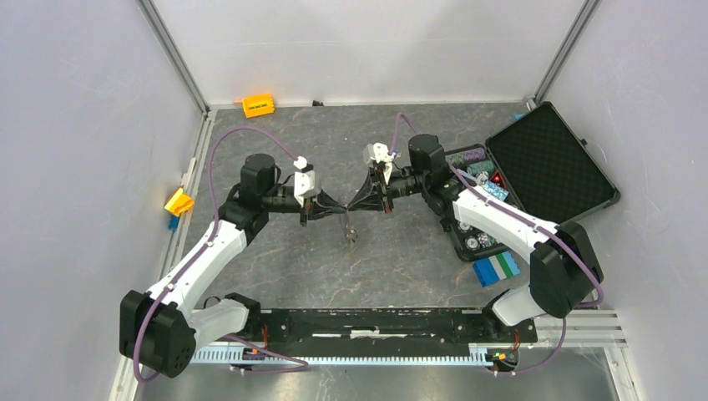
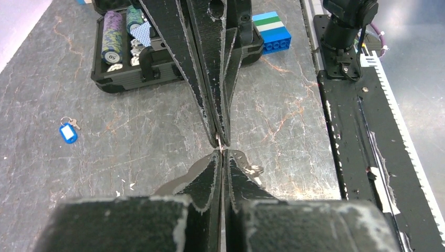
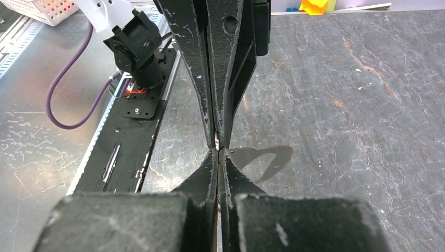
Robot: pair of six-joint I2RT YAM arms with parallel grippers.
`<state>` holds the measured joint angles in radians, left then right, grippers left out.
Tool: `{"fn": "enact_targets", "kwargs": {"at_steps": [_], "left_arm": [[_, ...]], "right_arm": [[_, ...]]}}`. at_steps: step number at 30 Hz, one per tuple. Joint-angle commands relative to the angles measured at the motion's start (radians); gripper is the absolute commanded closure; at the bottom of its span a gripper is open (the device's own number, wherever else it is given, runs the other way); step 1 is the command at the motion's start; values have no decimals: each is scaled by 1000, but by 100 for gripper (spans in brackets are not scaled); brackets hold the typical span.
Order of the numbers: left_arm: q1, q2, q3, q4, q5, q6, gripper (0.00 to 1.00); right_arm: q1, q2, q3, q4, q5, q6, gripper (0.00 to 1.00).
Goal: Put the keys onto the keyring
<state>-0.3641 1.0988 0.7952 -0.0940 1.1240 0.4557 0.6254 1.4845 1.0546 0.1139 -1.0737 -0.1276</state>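
My left gripper (image 1: 338, 207) and right gripper (image 1: 352, 205) meet tip to tip above the table's middle, both shut. The flat grey keyring (image 2: 176, 181) with its wavy edge hangs at my left fingers (image 2: 210, 178). It shows as a D-shaped loop in the right wrist view (image 3: 265, 155) and as a small hanging thing from above (image 1: 351, 234). A thin pale metal sliver, part of the keyring (image 2: 219, 140), is pinched in the right gripper's tips. A pale bit (image 2: 258, 170) shows beside my left fingers. The blue-tagged key (image 2: 68, 132) lies on the table.
An open black case (image 1: 547, 163) with poker chips (image 2: 113, 37) stands at the right. A blue-and-white block (image 1: 497, 269) lies in front of it. An orange block (image 1: 258, 105) sits at the back wall and a yellow piece (image 1: 178, 202) at the left edge.
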Motion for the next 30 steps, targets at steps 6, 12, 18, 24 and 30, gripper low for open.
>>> {"fn": "enact_targets", "kwargs": {"at_steps": [6, 12, 18, 24, 30], "left_arm": [[-2, -16, 46, -218, -153, 301, 98], [-4, -26, 81, -422, -267, 596, 98], [-5, -52, 83, -372, -315, 392, 98], [-7, -90, 91, -331, -438, 113, 98], [-6, -88, 145, -420, -440, -2, 98]], "right_arm": [[-5, -26, 25, -110, 48, -175, 63], [-5, -33, 26, -218, 124, -279, 52], [-9, 12, 84, -277, 369, -277, 42], [-51, 137, 204, -332, 572, -256, 38], [-150, 382, 396, -376, 637, -180, 40]]}}
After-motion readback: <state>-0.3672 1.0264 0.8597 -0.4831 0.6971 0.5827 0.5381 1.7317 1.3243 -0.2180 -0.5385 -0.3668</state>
